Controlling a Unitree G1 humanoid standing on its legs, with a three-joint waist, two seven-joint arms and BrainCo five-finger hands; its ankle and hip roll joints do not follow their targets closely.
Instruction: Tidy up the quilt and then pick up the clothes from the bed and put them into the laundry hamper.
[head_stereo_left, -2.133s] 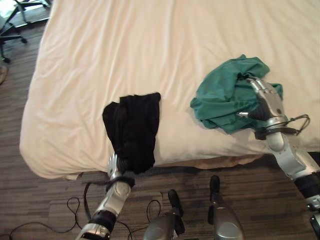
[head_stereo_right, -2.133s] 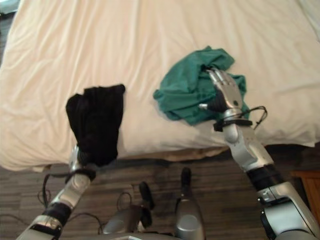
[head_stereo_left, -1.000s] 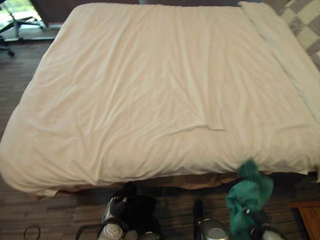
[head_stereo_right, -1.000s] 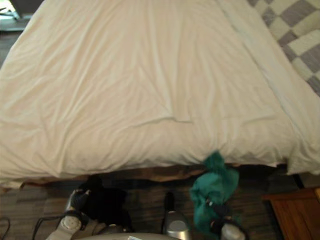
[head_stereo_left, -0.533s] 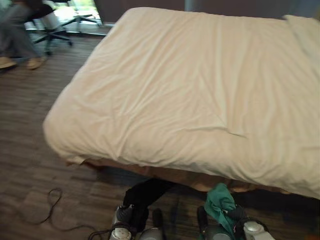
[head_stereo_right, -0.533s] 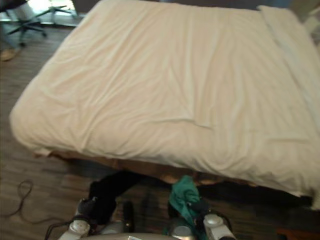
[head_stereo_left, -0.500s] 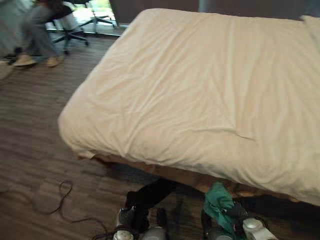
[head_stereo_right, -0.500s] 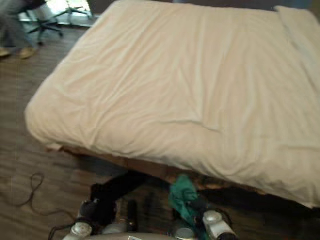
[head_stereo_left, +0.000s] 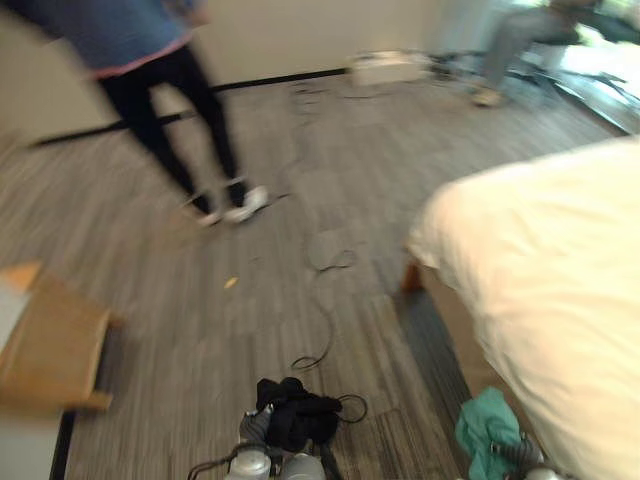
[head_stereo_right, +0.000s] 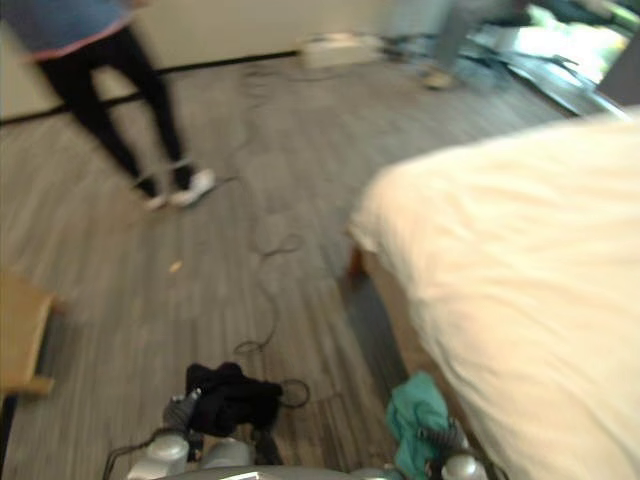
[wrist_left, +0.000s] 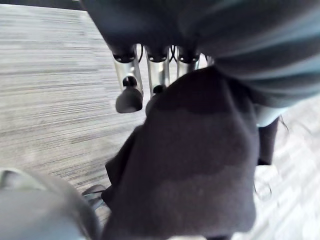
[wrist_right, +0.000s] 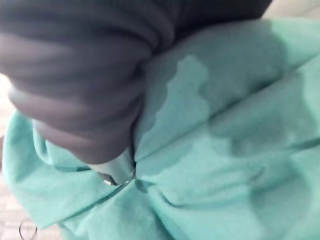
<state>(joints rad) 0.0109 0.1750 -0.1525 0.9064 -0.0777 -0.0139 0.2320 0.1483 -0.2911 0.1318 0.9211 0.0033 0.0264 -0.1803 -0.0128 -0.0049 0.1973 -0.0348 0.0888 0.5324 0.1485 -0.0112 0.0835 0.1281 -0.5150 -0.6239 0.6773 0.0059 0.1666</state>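
A: Where are the clothes?
B: At the bottom of the frame. The left hand (head_stereo_left: 255, 428) has its fingers (wrist_left: 129, 90) curled round the black garment (head_stereo_left: 296, 418); the right hand (head_stereo_right: 445, 440) is clenched in the green garment (head_stereo_right: 415, 425).
A: And the bed?
B: The quilt (head_stereo_left: 560, 290) lies on the right side, with a person (head_stereo_left: 165, 90) on the wooden floor (head_stereo_left: 250, 300) at upper left.

Both arms are tucked in low and close to the body. Left hand (wrist_left: 150, 75) has its fingers (wrist_left: 129, 95) curled down over the black garment (wrist_left: 190, 165), bunched against the palm. Right hand (wrist_right: 95, 95) is pretty much buried in the green garment (wrist_right: 225, 150), so its fingers are hidden.
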